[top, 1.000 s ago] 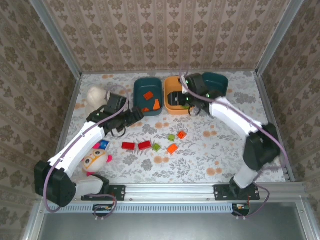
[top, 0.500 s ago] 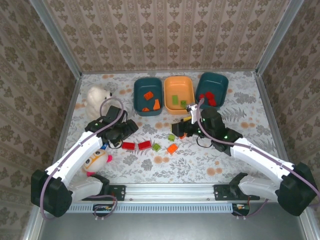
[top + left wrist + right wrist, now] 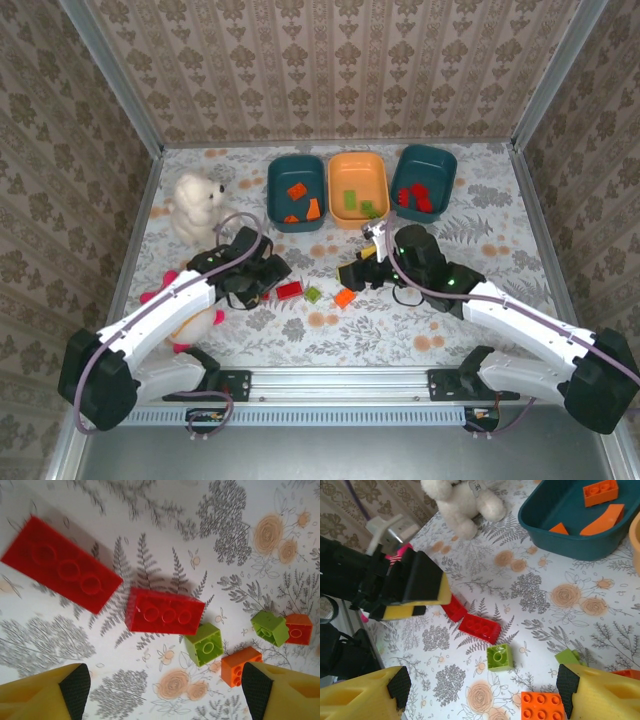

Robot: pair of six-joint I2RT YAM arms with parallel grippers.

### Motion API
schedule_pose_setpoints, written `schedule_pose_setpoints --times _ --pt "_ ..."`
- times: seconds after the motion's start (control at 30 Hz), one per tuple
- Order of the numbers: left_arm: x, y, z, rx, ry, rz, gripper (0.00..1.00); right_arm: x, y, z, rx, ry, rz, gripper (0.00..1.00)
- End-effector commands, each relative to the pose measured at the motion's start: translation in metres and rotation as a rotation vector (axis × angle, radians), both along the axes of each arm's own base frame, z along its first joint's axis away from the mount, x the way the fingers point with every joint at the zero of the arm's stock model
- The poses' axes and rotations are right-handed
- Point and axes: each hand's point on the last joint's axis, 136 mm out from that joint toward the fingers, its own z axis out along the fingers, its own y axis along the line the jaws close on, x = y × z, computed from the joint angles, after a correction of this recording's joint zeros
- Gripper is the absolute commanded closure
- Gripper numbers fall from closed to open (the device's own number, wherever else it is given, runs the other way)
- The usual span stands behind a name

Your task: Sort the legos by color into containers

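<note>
The left hand [image 3: 165, 687] hangs low over the flowered worktop [image 3: 470, 235], jaws spread wide with nothing between them. Two red legos lie flat, hollow undersides up, just ahead of it: the left red brick [image 3: 62, 570] above its left finger, and the middle red brick [image 3: 165, 612] close beside that one but not touching. Further right sit a green brick [image 3: 206, 643] and an orange brick [image 3: 241, 665], the orange one hard by the right finger [image 3: 285, 692].

The right hand [image 3: 484, 686] is open too. The orange brick lies on the worktop well below its fingers and is not clasped. The green brick sits just beyond the gap.

Along the far side stand three containers in a row: the left teal bin [image 3: 290, 170] holds orange pieces, the orange bin [image 3: 360, 168] holds green ones, and the right teal bin [image 3: 432, 160] holds red ones.
</note>
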Motion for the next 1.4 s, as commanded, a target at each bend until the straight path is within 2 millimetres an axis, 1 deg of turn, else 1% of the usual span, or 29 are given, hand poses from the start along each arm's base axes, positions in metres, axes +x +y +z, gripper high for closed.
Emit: schedule_pose_setpoints --times 0.0,0.07,0.27,0.43,0.53,0.63,0.77,0.9,1.07,1.2,1.37 --pt "-0.003 -0.02 -0.007 -0.055 0.062 0.081 0.18 -0.01 -0.001 0.005 0.003 -0.02 0.026 0.2" --pt "-0.003 -0.029 -0.009 -0.04 0.082 0.078 0.18 -0.01 -0.007 0.011 0.007 -0.038 0.0 0.2" --pt "0.001 -0.061 -0.013 -0.025 0.107 0.058 0.18 -0.006 -0.039 0.038 0.024 -0.142 -0.148 0.15" --pt "0.005 -0.092 -0.014 -0.018 0.122 -0.013 0.19 -0.007 -0.054 0.045 0.017 -0.161 -0.205 0.13" --pt "0.009 -0.118 -0.014 -0.024 0.121 -0.11 0.18 -0.007 -0.059 0.048 0.019 -0.179 -0.223 0.14" --pt "0.001 -0.136 -0.02 0.023 0.176 -0.207 0.17 -0.006 -0.064 0.053 0.018 -0.19 -0.243 0.14" --pt "-0.011 -0.151 -0.032 0.051 0.233 -0.25 0.15 -0.011 -0.069 0.055 0.019 -0.194 -0.247 0.13" --pt "-0.017 -0.166 -0.042 0.068 0.269 -0.277 0.15 -0.018 -0.078 0.051 0.024 -0.188 -0.262 0.13" --pt "-0.021 -0.179 -0.059 0.099 0.313 -0.277 0.19 -0.025 -0.088 0.047 0.025 -0.18 -0.283 0.13" --pt "-0.023 -0.172 -0.071 0.146 0.326 -0.252 0.22 -0.029 -0.094 0.047 0.027 -0.181 -0.298 0.12" --pt "-0.021 -0.166 -0.078 0.185 0.326 -0.248 0.27 -0.029 -0.097 0.046 0.022 -0.182 -0.308 0.12"
